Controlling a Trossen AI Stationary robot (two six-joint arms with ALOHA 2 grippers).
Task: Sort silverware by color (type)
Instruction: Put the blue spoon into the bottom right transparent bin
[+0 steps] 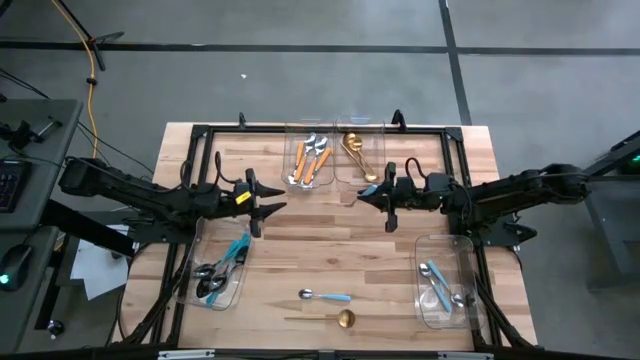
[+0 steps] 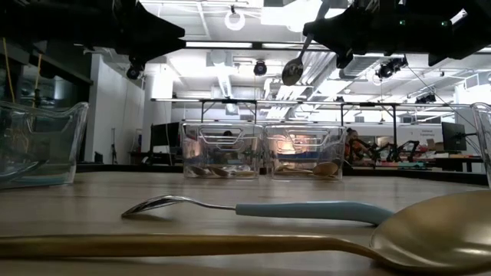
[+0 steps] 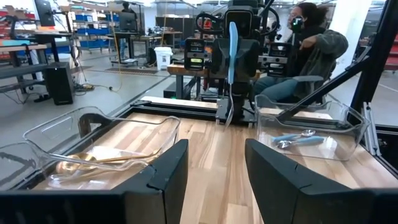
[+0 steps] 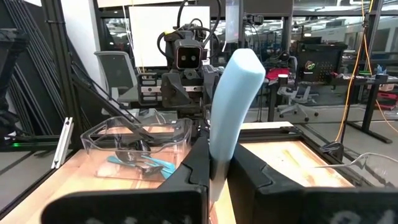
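My right gripper [image 1: 368, 195] hangs above the table's middle, shut on a spoon with a light-blue handle [image 4: 233, 93] and a silver head [image 2: 292, 70]. My left gripper [image 1: 274, 207] faces it from the left, open and with nothing in it. On the wood near the front edge lie a silver spoon with a light-blue handle [image 1: 325, 296] and a gold spoon [image 1: 345, 318]. Orange-handled pieces [image 1: 310, 160] and gold ones [image 1: 358, 152] lie in two far bins. Dark-headed, blue-handled ones [image 1: 222, 268] fill the left bin, and light-blue ones [image 1: 438, 280] the right bin. My right gripper pinches the spoon between its two fingers at the lower end of the light-blue handle [image 4: 217, 155]. The fingers reach out level toward the table's left and lie across the spoon. It stands nearly upright and clear of the table, handle up [image 3: 232, 46] and head down [image 3: 227, 115].
Clear bins stand at the far middle [image 1: 335, 128], near left [image 1: 200, 295] and near right [image 1: 470, 300]. A black frame [image 1: 300, 130] runs along the table's edges. A seated person [image 3: 311, 43] shows beyond the table's right side. Bare wood lies between the grippers and the front spoons.
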